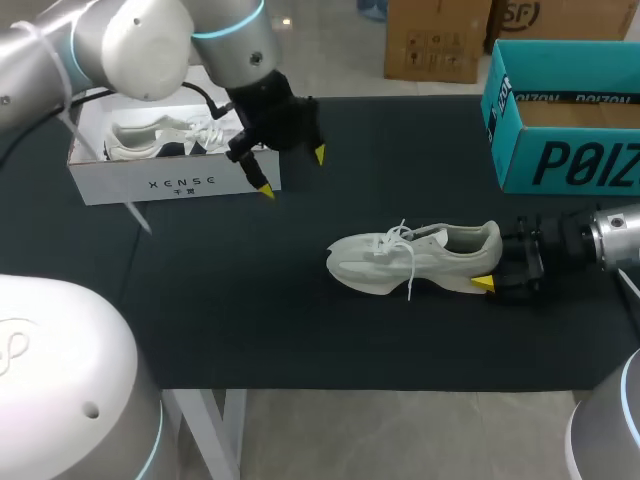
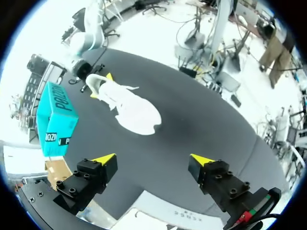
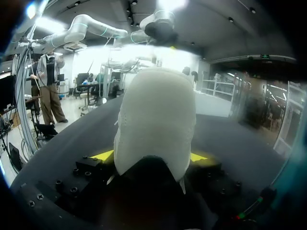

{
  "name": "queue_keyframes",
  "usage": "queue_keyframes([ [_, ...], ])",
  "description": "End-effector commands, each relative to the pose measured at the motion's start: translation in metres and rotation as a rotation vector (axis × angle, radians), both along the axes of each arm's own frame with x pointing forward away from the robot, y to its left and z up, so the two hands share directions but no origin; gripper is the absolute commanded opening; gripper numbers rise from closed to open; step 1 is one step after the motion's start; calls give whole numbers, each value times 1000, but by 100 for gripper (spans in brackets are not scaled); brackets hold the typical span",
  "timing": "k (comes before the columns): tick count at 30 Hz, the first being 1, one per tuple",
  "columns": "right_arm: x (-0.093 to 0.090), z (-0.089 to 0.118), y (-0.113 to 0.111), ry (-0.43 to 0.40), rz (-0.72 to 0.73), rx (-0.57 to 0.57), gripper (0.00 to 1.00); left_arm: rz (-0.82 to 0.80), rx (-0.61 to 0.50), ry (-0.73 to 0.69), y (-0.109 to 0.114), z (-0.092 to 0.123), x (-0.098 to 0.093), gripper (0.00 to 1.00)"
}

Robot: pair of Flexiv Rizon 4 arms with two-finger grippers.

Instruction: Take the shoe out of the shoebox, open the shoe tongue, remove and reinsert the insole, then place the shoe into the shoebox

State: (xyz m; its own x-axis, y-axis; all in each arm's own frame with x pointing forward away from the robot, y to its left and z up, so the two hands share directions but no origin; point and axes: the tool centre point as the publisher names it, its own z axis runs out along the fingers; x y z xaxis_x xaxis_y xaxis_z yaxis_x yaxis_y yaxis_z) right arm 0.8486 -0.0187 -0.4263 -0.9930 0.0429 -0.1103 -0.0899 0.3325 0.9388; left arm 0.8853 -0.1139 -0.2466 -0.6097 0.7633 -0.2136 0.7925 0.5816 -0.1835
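Already out of a box: one shoe [image 1: 400,262], pale grey-white, low-cut, with a thick sculpted sole.

- Position: it stood upright on its sole on the dark table [image 1: 250,330], near the middle, toe towards the white shoebox [image 1: 180,185] and heel towards the right arm. It was well apart from both boxes.
- Condition: the white laces [image 1: 405,245] lay loose across the top and the tongue looked not yet pulled open. The insole could not be made out.
- Right gripper [image 1: 490,270]: it lay low at the heel, with a yellow tip pressed to each side, clamped on the shoe and steadying it.
- Left gripper [image 1: 292,172]: it hung over the front edge of the white shoebox with fingers spread wide and nothing in them.
- White shoebox: lidless, with a second shoe [image 1: 150,140] inside.
- Teal shoebox [image 1: 560,160]: it sat at the far right, open, with nothing seen inside. Which box served the task could not be told.

Step in hand, as judged: removal done, tongue opening due. The next move called for the left gripper to cross to the shoe and pinch the tongue or laces while the right gripper kept the heel pinned.
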Motion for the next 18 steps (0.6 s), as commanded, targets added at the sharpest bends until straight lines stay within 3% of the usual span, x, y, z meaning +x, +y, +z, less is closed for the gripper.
queue_keyframes([
  [1,3,-4,2,0,0,-2,0,392,-207,100,4,-4,-1,100],
  [4,3,-4,2,0,0,-2,0,392,-207,100,4,-4,-1,100],
  [5,3,-4,2,0,0,-2,0,557,-219,20,-3,-6,7,100],
  [7,3,-4,2,0,0,-2,0,836,-264,35,-10,-5,12,100],
  [9,3,-4,2,0,0,-2,0,852,-212,-43,-23,-10,-9,100],
  [11,3,-4,2,0,0,-2,0,869,-236,11,-40,-11,-35,100],
  [13,3,-4,2,0,0,-2,0,913,-186,-69,-54,-16,-54,100],
  [15,3,-4,2,0,0,-2,0,900,-170,-61,-64,-19,-66,100],
  [18,3,-4,2,0,0,-2,0,900,-170,-61,-64,-19,-66,100],
])
